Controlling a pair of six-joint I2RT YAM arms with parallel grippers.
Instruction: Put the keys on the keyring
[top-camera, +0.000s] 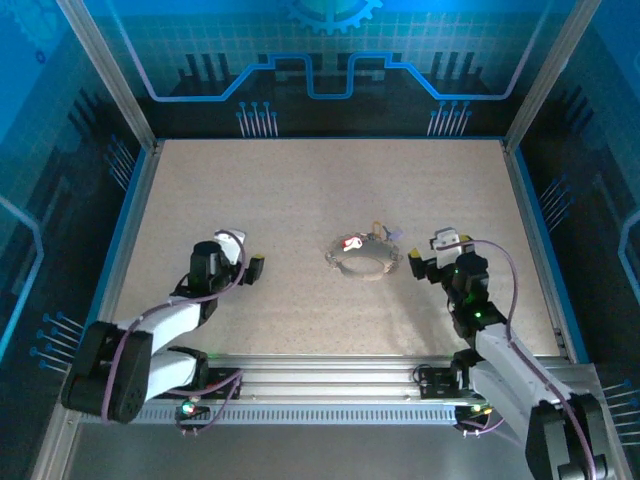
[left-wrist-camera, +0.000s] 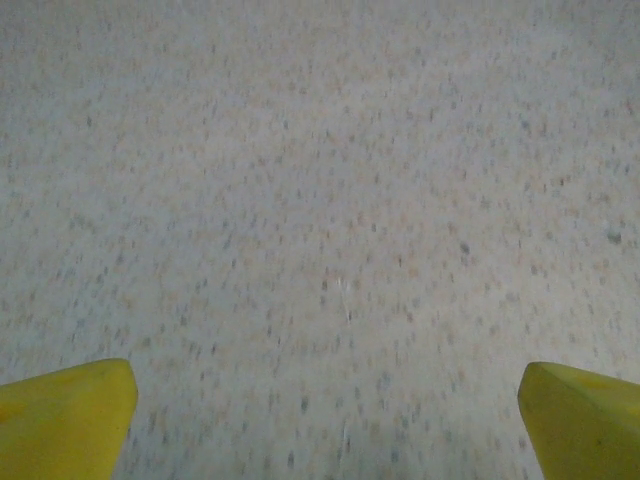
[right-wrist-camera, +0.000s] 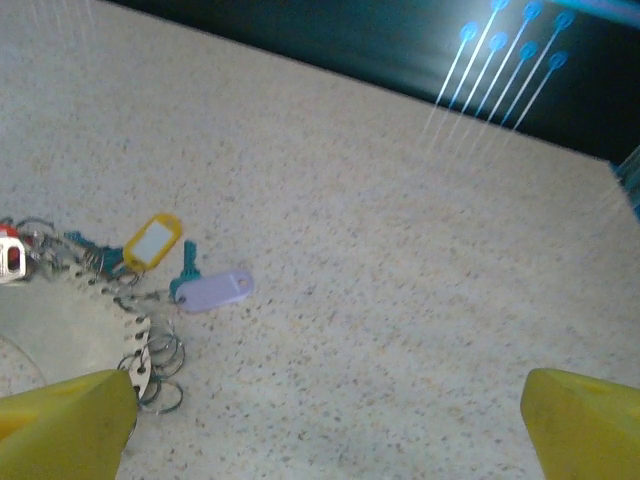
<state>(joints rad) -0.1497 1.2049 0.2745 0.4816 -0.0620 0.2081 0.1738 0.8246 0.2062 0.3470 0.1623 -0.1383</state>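
Note:
The keyring (top-camera: 357, 268) is a thin grey oval loop lying mid-table. A red-headed key (top-camera: 350, 242) rests at its far rim, and a pale lilac one (top-camera: 392, 236) lies just beyond its right end. In the right wrist view the lilac tag (right-wrist-camera: 215, 290), a teal key (right-wrist-camera: 186, 262) and a yellow tag (right-wrist-camera: 152, 240) lie left of centre, with several small split rings (right-wrist-camera: 155, 360) along the keyring's edge (right-wrist-camera: 133, 330). My right gripper (top-camera: 432, 255) (right-wrist-camera: 325, 430) stands open just right of the keyring, holding nothing. My left gripper (top-camera: 245, 255) (left-wrist-camera: 325, 420) is open over bare table, left of the keyring.
The speckled beige table (top-camera: 300, 190) is fenced by blue rails and metal posts. A dark back wall with glowing blue pins (right-wrist-camera: 500, 60) lies beyond the far edge. An aluminium rail (top-camera: 330, 375) carries both arm bases at the near edge.

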